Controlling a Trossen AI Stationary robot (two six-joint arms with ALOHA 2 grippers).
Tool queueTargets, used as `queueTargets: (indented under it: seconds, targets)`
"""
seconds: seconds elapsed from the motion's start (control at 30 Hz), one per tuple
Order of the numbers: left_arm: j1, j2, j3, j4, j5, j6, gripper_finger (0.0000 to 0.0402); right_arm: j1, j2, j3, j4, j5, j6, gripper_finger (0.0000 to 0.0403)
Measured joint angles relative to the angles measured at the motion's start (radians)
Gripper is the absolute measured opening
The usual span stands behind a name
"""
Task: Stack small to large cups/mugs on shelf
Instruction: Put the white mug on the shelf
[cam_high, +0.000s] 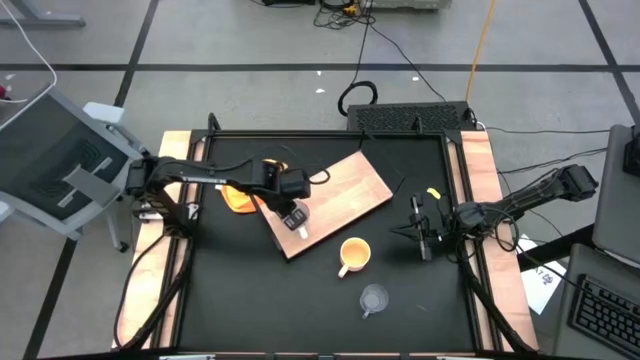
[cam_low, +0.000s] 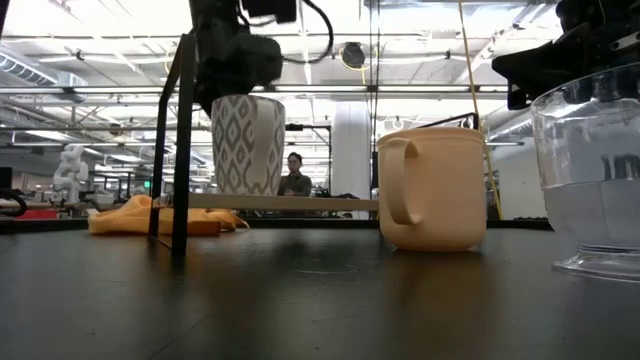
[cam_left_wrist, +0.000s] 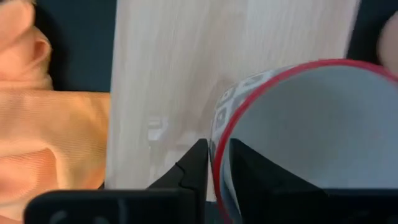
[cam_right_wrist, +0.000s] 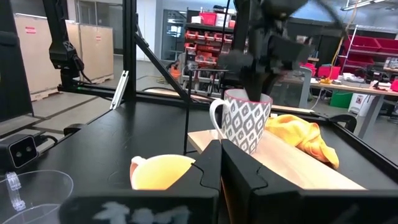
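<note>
The white patterned mug (cam_left_wrist: 298, 137) with a red rim stands upright by its base on the wooden shelf board (cam_high: 340, 195), near the board's left end. My left gripper (cam_left_wrist: 217, 162) points down over it, slightly open. One finger is inside the rim and one outside. The yellow-orange mug (cam_high: 354, 254) sits on the black table in front of the board. The clear glass cup (cam_high: 374, 298) stands nearer the front edge. My right gripper (cam_high: 420, 235) hovers shut at the table's right side, level and away from all cups. My left gripper comes from above with the mug's rim wall (cam_left_wrist: 216, 134) between its fingers, one finger (cam_left_wrist: 196, 165) outside and the other (cam_left_wrist: 252, 171) inside. The gap is a little wider than the wall. Whether either finger touches the rim I cannot tell.
An orange cloth (cam_high: 238, 198) lies bunched at the board's left end, partly on the table. Black frame posts (cam_low: 180, 150) stand around the table. Bare black tabletop lies at the front left.
</note>
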Motion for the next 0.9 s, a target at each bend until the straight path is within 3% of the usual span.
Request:
queueTargets:
  seconds: [0.53,0.9]
  targets:
    - [0.001,-0.004,0.023,-0.001,0.003,0.078,0.0082,0.000,0.000,0.000,-0.007,0.000,0.001,0.0000]
    - [0.002,-0.005,0.158,-0.048,-0.025,0.115,0.0194,0.000,0.000,0.000,-0.007,0.000,0.004,0.0000]
